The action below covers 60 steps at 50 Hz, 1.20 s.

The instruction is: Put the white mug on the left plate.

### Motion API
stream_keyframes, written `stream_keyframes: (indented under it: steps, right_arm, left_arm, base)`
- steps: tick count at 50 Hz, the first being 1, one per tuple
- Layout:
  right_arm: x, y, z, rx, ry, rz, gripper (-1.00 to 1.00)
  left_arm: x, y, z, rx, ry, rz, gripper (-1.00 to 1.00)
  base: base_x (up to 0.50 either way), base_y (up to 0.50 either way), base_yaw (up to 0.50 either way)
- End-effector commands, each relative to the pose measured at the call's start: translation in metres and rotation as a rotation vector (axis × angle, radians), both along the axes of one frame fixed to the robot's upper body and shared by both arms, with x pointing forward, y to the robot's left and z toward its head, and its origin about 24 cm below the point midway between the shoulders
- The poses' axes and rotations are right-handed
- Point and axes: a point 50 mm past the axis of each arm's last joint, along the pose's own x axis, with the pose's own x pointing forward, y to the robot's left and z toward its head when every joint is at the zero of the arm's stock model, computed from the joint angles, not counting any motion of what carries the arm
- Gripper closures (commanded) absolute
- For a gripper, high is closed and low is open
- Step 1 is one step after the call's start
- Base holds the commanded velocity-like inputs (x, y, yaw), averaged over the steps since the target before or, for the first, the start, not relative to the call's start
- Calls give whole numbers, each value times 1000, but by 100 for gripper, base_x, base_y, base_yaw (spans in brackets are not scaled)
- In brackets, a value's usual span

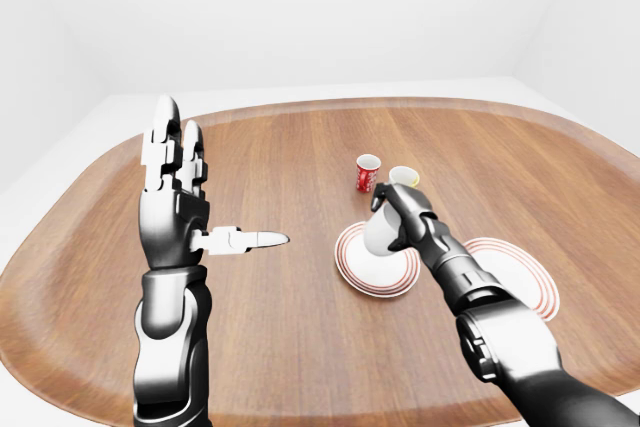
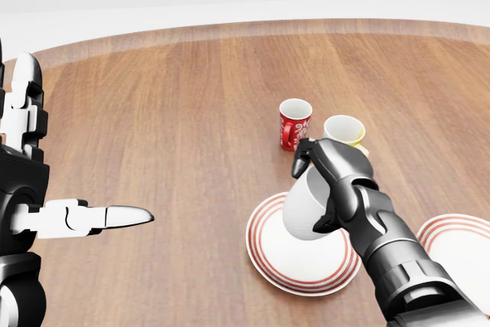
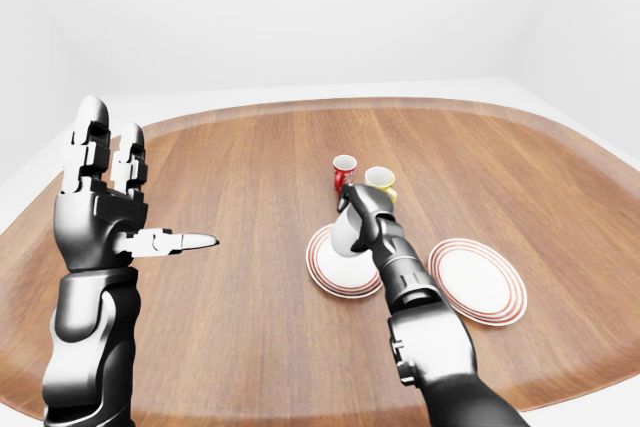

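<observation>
Wood counter (image 2: 153,112), L to R: left hand (image 1: 175,182) raised, fingers spread, holding nothing. White mug (image 2: 305,206) tilted in right hand (image 2: 325,189), fingers wrapped round it, low over left plate (image 2: 264,254); contact unclear. Placing step, prob. Next: level mug, lower, let go. Red mug (image 2: 294,123) & yellow mug (image 2: 344,131) just beyond; right plate (image 3: 480,279) spare.

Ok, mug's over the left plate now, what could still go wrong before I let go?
The white mug looks tilted in the right hand, so releasing now could tip or roll it off the left plate. Whether its base touches the plate is unclear; if not, it may drop and bounce. The red mug and yellow mug stand just above the hand in the head view, so a careless withdrawal could knock them.
</observation>
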Motion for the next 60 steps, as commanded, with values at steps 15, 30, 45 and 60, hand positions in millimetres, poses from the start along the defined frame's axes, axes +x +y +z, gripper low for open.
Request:
stream_keyframes:
  steps: [15, 30, 45, 60]
  right_arm:
    - [2, 8, -1, -193, -1, 72, 100]
    - [2, 10, -1, -251, -3, 99, 100]
    - [-4, 10, -14, -240, 21, 90, 100]
    - [-7, 7, -18, -228, 28, 72, 100]
  left_arm:
    - [0, 0, -1, 2, 6, 1, -100]
    - [1, -1, -3, 1, 15, -1, -100]
    - [0, -2, -4, 1, 18, -3, -100]
    - [0, -2, -5, 1, 20, -5, -100]
  base:
    - [0, 0, 0]
    - [0, 0, 0]
    - [0, 0, 0]
    - [0, 0, 0]
